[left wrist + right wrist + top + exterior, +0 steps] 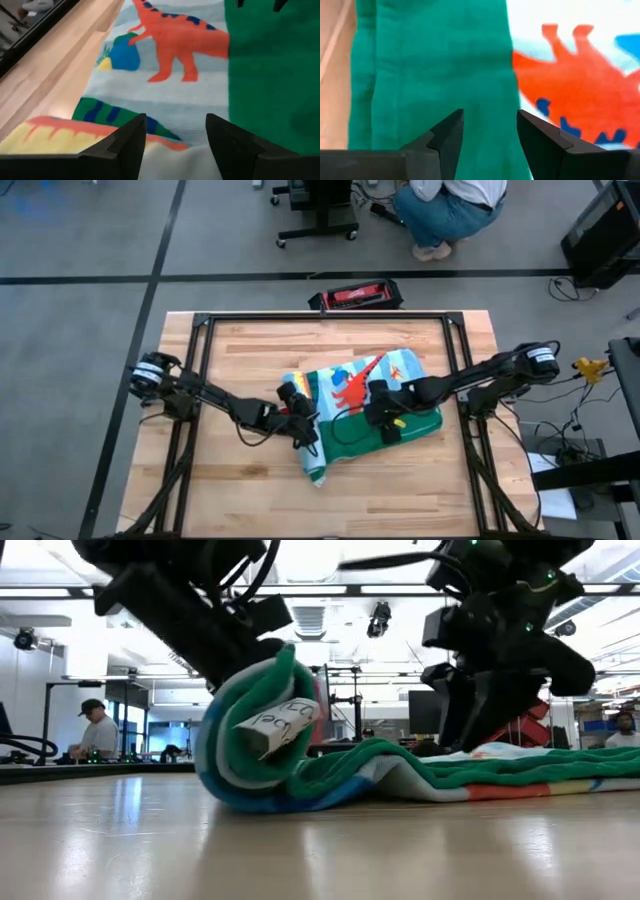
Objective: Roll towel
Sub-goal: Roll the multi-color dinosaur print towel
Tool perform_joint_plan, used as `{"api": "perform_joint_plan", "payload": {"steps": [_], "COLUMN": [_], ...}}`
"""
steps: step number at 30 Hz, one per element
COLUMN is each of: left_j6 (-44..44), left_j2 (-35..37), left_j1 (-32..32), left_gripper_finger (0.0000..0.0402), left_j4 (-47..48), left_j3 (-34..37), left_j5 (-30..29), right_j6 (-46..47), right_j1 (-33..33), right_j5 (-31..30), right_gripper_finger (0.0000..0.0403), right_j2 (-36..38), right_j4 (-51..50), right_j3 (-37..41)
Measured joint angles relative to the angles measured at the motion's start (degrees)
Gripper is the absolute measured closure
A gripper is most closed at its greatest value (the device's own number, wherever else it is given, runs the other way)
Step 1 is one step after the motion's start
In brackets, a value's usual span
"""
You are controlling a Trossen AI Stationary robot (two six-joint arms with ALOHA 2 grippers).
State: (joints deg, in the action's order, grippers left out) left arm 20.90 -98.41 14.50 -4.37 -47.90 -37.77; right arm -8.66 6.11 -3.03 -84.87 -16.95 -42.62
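A white tag point(277, 724) with unreadable writing hangs from the towel point(400, 775).

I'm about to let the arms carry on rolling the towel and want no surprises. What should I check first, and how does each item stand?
1. Left gripper open over the towel: ok.
2. Right gripper open, nothing between its fingers: ok.
3. Roll started: ok; the low view shows a curled end resting on the table.
4. Rest of towel lying flat: ok, it trails low along the wood.
5. Towel fully on the table: ok.
6. Left gripper actually gripping the curl: cannot tell.
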Motion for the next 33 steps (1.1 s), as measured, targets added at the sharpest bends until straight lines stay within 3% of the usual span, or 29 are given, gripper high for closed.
{"api": "perform_joint_plan", "payload": {"steps": [4,9,13,16,24,33], "left_j6": [-0.02,-1.42,-2.29,-2.44,-2.44,-2.42], "left_j2": [0.00,0.00,0.00,0.00,0.00,0.02], "left_j1": [0.00,-0.04,-0.38,-0.73,-1.22,-1.27], "left_gripper_finger": [0.0212,0.0212,0.0212,0.0212,0.0212,0.0212], "left_j4": [-9.33,-20.89,-24.20,-24.23,-24.08,-23.88], "left_j3": [5.45,10.98,12.49,12.37,12.44,12.36], "left_j5": [0.00,-0.01,-0.09,-0.18,-0.16,-0.12], "right_j6": [-0.93,-3.98,-3.72,-2.15,-0.31,0.83], "right_j1": [1.34,3.27,3.41,3.94,9.07,9.24], "right_j5": [0.05,1.01,4.95,7.90,9.64,8.93], "right_gripper_finger": [0.0233,0.0233,0.0233,0.0233,0.0248,0.0324], "right_j2": [-0.57,-1.28,-6.15,-11.02,-22.34,-23.73], "right_j4": [6.66,21.81,37.87,44.55,40.91,44.08], "right_j3": [0.04,0.00,-0.22,-2.87,-14.74,-19.57]}}
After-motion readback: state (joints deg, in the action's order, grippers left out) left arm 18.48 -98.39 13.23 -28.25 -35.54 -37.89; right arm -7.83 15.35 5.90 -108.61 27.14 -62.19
